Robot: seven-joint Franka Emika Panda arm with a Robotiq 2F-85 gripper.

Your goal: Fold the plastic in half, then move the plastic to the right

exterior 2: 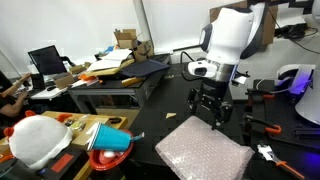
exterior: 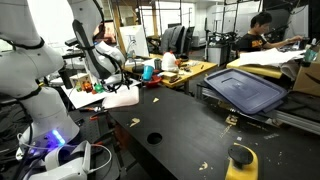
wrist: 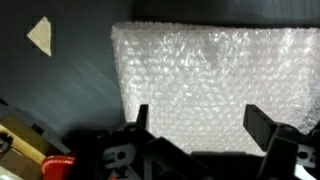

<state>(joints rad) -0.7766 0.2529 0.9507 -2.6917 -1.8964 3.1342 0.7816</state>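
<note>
Okay, quick look at the plastic point(exterior 2: 205, 150): lies flat on the black table point(exterior 2: 165, 100), bubbly, whitish, a single layer, not folded yet. Sits at roughly 5 o'clock in an exterior view, right at 6 o'clock under the gripper point(exterior 2: 212, 120). Fills the wrist view from the middle out to 3 o'clock as the same plastic point(wrist: 215, 80), with a straight edge on its 9 o'clock side and bare table point(wrist: 70, 90) past that.

Now the gripper point(wrist: 197, 112): hangs over one end of the plastic with the jaws spread wide and nothing held. Comes in from 6 o'clock in the wrist view and straddles that end with two black fingers point(wrist: 262, 128), one at 7 o'clock, one at 5 o'clock. No contact with the bubbles, just hovering.

Other stuff around:
- Small tan scrap point(wrist: 40, 35) at 10 o'clock in the wrist view, well apart from the plastic.
- Dark blue-grey lid point(exterior: 245, 88) at 3 o'clock in an exterior view, tilted on a cart. Same lid point(exterior 2: 150, 68) at 11 o'clock from the other side, well apart from the plastic.
- Person point(exterior: 255, 35) at 1 o'clock, sitting at a desk in the background.
- White arm point(exterior: 88, 40) at 10 o'clock, reaching down toward the table.
</note>
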